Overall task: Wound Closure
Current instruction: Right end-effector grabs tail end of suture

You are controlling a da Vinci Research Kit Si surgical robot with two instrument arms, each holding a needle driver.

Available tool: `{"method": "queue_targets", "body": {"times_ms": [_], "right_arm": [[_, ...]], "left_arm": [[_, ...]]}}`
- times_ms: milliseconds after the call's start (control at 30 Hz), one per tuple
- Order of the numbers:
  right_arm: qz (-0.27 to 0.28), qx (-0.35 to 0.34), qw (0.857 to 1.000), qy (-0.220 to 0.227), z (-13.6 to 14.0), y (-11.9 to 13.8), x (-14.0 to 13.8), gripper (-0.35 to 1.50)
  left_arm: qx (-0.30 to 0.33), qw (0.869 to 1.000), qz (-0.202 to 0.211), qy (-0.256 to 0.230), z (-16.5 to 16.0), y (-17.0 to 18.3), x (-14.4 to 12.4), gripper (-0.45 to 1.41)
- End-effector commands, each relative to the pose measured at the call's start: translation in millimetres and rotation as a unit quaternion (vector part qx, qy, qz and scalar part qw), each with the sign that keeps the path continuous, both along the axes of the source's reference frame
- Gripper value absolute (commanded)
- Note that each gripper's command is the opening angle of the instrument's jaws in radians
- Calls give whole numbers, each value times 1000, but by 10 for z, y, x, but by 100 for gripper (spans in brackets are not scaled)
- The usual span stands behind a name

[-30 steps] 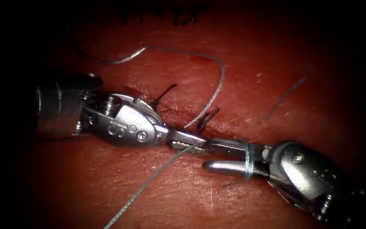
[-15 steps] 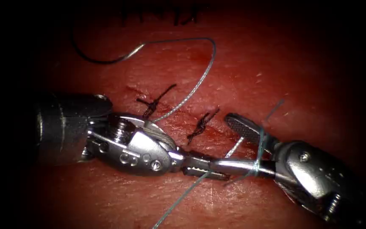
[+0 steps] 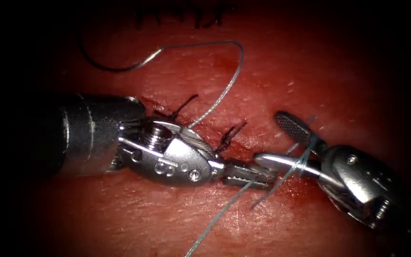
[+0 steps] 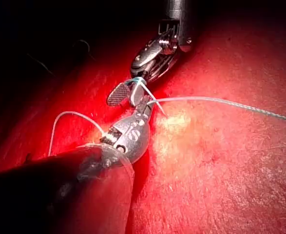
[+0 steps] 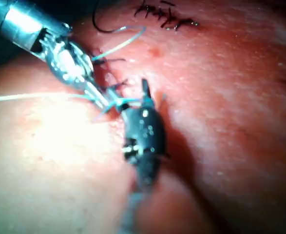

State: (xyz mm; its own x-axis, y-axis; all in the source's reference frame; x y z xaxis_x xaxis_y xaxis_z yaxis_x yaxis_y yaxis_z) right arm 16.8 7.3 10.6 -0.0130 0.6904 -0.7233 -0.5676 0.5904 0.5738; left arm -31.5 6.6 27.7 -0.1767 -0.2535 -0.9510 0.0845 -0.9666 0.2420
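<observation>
My left tool (image 3: 267,175) comes in from the left, jaws shut on the thread (image 3: 215,218), which trails toward the bottom edge. My right tool (image 3: 268,138) stands open on the cut's right, a loop of thread (image 3: 305,156) wound around both jaws and nothing between them. Its lower jaw tip nearly touches the left tool's jaws. The curved needle (image 3: 105,64) lies free on the tissue (image 3: 310,71) at the upper left, held by neither tool. Its thread (image 3: 234,71) arcs down to the cut. The left tool (image 4: 143,105) meets the looped right tool (image 4: 133,92) in the left wrist view.
Two tied stitches with dark cut ends (image 3: 179,110) (image 3: 229,135) sit along the cut behind the left tool. A short thread tail (image 3: 258,202) points down from the loop. Older dark stitches (image 3: 181,16) line the far edge of the tissue.
The right tool's jaws have spread wide and it has drawn back to the right with the loop. The left tool followed to the right. The needle's thread arc shifted up and left.
</observation>
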Motion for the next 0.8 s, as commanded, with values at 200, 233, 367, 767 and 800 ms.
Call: {"method": "queue_targets", "body": {"times_ms": [200, 233, 367, 767, 800], "right_arm": [[14, 5, 1000, -23, 9, -8, -11, 63], [16, 5, 1000, -25, 9, -9, -13, 63], [27, 3, 999, -35, 11, -15, -20, 63], [48, 15, 997, -66, 17, -23, -21, 63], [49, 18, 996, -75, 18, -23, -21, 63]], "left_arm": [[-1, 1000, -6, 4, 16, 14, -16, -45], [-1, 1000, -7, 4, 17, 15, -16, -45], [-6, 1000, -8, 6, 26, 20, -20, -45], [2, 1000, -13, 9, 40, 26, -27, -45], [2, 1000, -12, 9, 40, 27, -29, -45]]}}
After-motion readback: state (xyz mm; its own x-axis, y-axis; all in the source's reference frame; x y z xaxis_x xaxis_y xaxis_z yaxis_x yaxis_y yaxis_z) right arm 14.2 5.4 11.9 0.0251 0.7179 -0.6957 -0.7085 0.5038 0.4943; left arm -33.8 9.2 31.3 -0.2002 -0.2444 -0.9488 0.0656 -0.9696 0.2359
